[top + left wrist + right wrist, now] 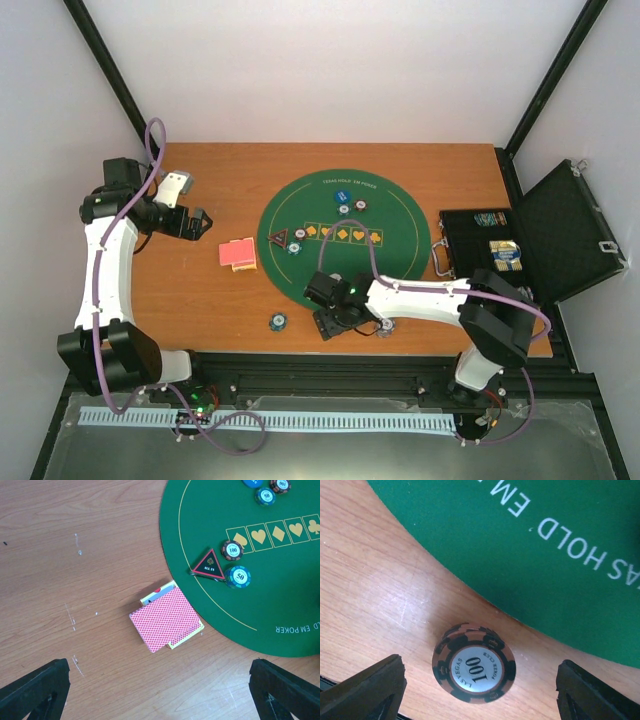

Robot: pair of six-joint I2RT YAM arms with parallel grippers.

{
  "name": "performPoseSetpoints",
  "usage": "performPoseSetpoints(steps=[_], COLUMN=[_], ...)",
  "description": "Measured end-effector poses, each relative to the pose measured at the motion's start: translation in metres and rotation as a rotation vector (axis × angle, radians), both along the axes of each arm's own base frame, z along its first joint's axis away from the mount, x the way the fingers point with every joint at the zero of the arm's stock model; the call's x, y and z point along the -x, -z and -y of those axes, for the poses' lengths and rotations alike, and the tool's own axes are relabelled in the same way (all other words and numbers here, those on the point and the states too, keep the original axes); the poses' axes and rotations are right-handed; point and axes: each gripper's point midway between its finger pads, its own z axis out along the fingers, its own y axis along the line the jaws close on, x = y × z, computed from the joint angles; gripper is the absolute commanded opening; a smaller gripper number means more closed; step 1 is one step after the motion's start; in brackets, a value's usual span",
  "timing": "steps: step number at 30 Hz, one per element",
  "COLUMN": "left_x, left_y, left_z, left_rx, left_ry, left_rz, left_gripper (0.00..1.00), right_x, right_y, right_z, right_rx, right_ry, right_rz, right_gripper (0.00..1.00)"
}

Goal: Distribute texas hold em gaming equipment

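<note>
Black-fingered, your right gripper (480, 665) gapes around the round striped 100 chips (473, 669), lower centre, touching nothing; left gripper (159, 680) gapes empty.

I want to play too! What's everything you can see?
wooden table: one, brown.
round green felt mat: one, green, table's middle.
red-backed playing cards: one pile, red, left of mat.
black-red triangular marker: one, mat's left edge.
small round poker chips: at least seven, dark or teal, four on mat, the rest off.
blue button disc: one, mat's far side.
black hinged case: one, open, right of mat.
left gripper: open, left of cards.
right gripper: open, straddling a small stack of dark chips.
</note>
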Motion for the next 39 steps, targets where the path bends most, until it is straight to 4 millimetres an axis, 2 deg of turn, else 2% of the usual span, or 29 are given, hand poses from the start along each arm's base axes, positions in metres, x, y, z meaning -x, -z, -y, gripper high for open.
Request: performPoseSetpoints(steps=[11,19,39], left_x=[0.000,0.000,0.000], left_y=[0.000,0.000,0.000], left_z=[0.000,0.000,0.001], left_rx=[-0.001,-0.001,0.002], left_ry=[0.001,0.002,0.003], left_rz=[0.001,0.000,0.000], left_gripper=[1.00,1.00,1.00], right_x=[0.003,0.003,0.005], right_y=[0.023,0.023,0.022], right_z=[-0.006,-0.007,-0.003], right_rx=[0.006,0.003,0.025], right_ry=[-0.001,-0.001,-0.010], right_rz=[-0.036,-0.035,-0.041], right_gripper=[0.68,0.55,0.54])
